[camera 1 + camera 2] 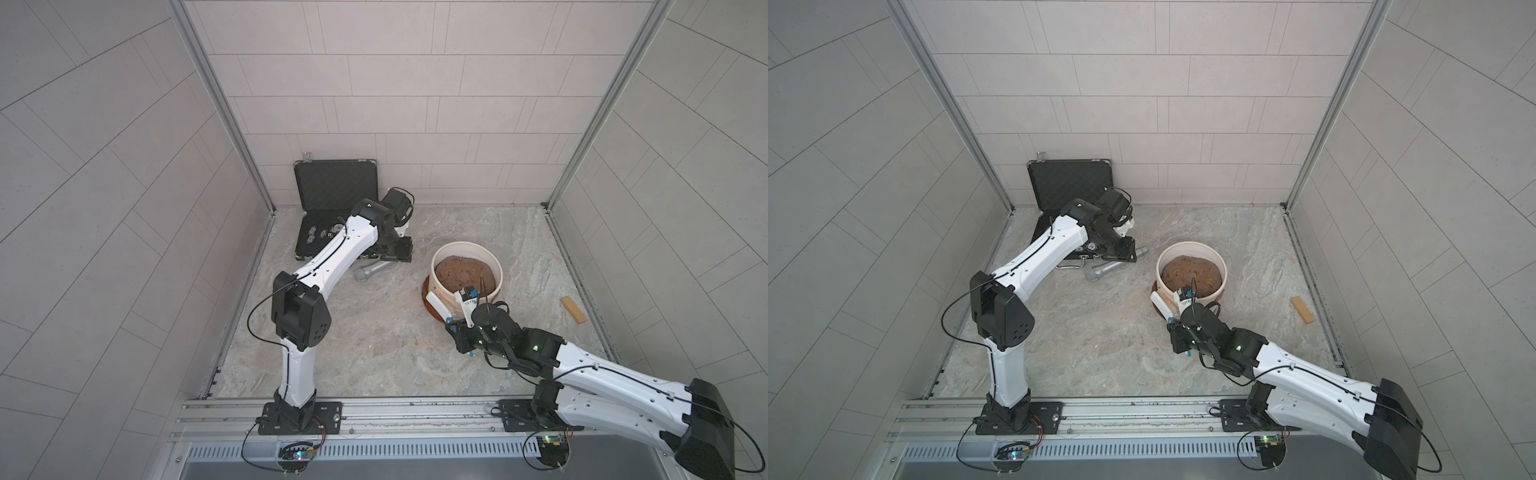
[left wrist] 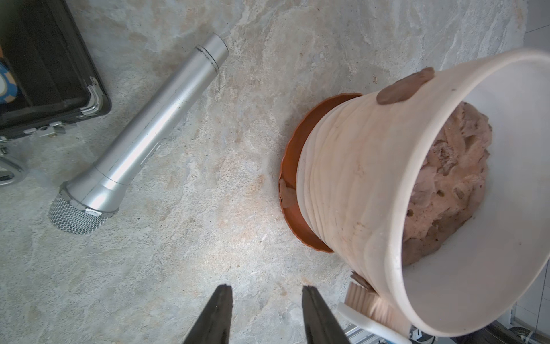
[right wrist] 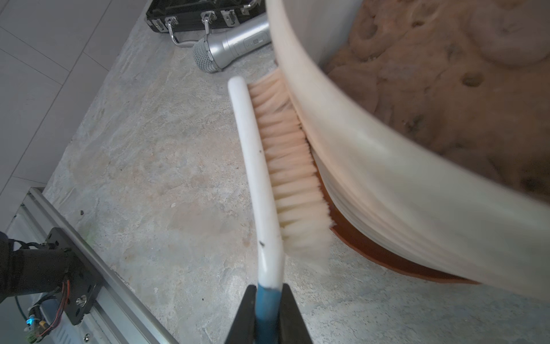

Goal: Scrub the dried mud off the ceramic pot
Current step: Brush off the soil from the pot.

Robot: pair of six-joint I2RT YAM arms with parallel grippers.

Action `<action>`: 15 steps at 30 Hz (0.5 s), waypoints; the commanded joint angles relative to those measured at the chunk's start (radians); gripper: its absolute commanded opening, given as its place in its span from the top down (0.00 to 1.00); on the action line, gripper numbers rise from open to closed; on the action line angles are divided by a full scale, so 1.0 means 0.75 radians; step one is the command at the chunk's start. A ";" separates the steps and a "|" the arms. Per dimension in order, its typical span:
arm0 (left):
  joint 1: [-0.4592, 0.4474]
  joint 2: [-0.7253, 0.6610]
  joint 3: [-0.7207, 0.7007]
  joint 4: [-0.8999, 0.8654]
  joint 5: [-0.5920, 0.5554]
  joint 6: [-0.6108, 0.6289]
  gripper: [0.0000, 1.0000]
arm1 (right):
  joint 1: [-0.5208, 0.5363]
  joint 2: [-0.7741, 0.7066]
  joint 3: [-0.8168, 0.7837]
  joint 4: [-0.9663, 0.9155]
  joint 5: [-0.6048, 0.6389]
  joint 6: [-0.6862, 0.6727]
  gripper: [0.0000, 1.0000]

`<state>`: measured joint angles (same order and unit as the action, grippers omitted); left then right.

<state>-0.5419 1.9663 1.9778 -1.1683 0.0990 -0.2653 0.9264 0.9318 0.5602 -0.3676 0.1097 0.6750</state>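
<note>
We see the right claw [image 3: 268,297] pinching a brush [image 3: 253,155], bristles against the pot [image 3: 372,155] standing in a saucer [image 2: 290,160] on the tabletop [image 2: 178,253], a mud patch [image 2: 400,89] near its rim; the left claw [image 2: 267,290] hangs spread, empty.

The ceramic pot [image 1: 464,245] is a wide, cream-white cylinder with a smooth thick rim and a horizontally ribbed wall [image 2: 342,166]. In both top views the pot [image 1: 1192,245] stands upright on the worktop [image 1: 374,332], right of centre, its base seated in a reddish-brown saucer [image 2: 290,166]. Lumpy brown soil [image 2: 446,178] fills its interior to well below the rim. The ribbed wall bears faint brownish smears. The dried mud [image 2: 401,89] shows as a flat, brown, lobed patch stuck to the outer face near the rim, its tip stopping short of the rim's edge. A second, paler piece [image 2: 287,193] lies in the saucer against the foot of the wall.
</note>
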 commanded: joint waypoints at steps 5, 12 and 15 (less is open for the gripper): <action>0.000 -0.018 0.032 -0.032 0.041 -0.008 0.59 | 0.011 0.012 -0.016 -0.099 -0.048 -0.022 1.00; 0.000 0.006 0.045 -0.042 0.054 -0.003 0.59 | 0.195 -0.010 0.020 -0.078 -0.398 -0.143 1.00; -0.001 -0.001 0.035 -0.035 0.041 -0.001 0.59 | 0.198 -0.063 0.064 -0.148 -0.293 -0.137 1.00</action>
<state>-0.5419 1.9690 1.9865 -1.1790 0.1234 -0.2653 1.0737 0.9295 0.5610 -0.4393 -0.1223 0.5941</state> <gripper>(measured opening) 0.413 0.157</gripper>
